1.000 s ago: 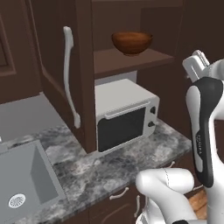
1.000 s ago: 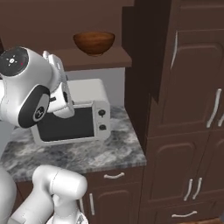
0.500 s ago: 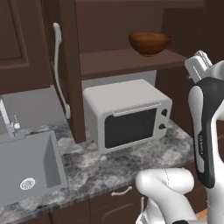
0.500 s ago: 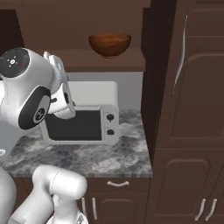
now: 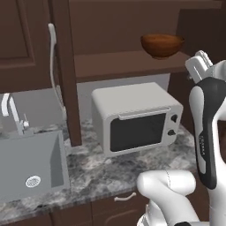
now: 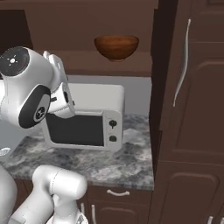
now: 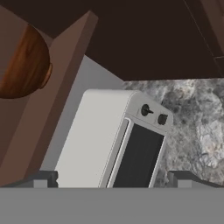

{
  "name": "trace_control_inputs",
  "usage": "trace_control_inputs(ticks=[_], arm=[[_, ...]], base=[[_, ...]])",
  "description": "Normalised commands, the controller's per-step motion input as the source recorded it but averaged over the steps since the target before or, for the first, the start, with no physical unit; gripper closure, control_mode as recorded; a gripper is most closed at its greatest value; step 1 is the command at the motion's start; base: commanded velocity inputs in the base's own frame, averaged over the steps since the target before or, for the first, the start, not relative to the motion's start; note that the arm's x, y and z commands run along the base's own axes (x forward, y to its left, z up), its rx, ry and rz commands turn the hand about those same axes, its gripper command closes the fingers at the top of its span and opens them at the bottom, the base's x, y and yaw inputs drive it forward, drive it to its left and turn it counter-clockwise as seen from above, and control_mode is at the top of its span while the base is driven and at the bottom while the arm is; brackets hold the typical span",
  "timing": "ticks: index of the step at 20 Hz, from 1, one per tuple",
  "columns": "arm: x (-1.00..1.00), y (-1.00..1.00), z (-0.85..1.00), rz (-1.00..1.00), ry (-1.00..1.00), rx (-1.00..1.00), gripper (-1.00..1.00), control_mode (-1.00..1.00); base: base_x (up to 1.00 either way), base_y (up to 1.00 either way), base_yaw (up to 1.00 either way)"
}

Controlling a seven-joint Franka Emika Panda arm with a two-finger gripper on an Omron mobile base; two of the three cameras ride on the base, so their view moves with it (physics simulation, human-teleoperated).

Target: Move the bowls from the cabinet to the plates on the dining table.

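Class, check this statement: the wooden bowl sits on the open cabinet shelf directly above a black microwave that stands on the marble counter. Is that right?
Not quite. The microwave is white with a dark door window, not black, as the left base view shows. The rest holds: the wooden bowl sits on the open cabinet shelf above it, and the microwave stands on the marble counter.

I see a white microwave (image 5: 136, 115) standing on the grey veined tabletop (image 5: 106, 172), its dark door window facing out and two dark knobs (image 6: 113, 131) stacked at the door's right. Left of it a grey sink (image 5: 28, 164) is sunk into the tabletop, a silver faucet (image 5: 13, 115) behind it. Below, a drawer carries a curved handle (image 6: 117, 193).
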Motion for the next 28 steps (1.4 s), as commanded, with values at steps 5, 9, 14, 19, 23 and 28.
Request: trace_control_inputs(ticks=[5,9,14,19,23,28], arm=[[0.00,0.00,0.00,0.00,0.00,0.00,-1.00,1.00],[0.00,0.00,0.00,0.00,0.00,0.00,-1.00,1.00],[0.00,0.00,0.00,0.00,0.00,0.00,-1.00,1.00],[0.00,0.00,0.00,0.00,0.00,0.00,-1.00,1.00],[0.00,0.00,0.00,0.00,0.00,0.00,-1.00,1.00],[0.00,0.00,0.00,0.00,0.00,0.00,-1.00,1.00]], base=[[0.83,-0.23,0.26],[0.49,-0.75,0.15],[0.27,-0.83,0.03],[0.96,-0.49,0.02],[1.00,-0.16,0.11],[0.39,0.24,-0.40]])
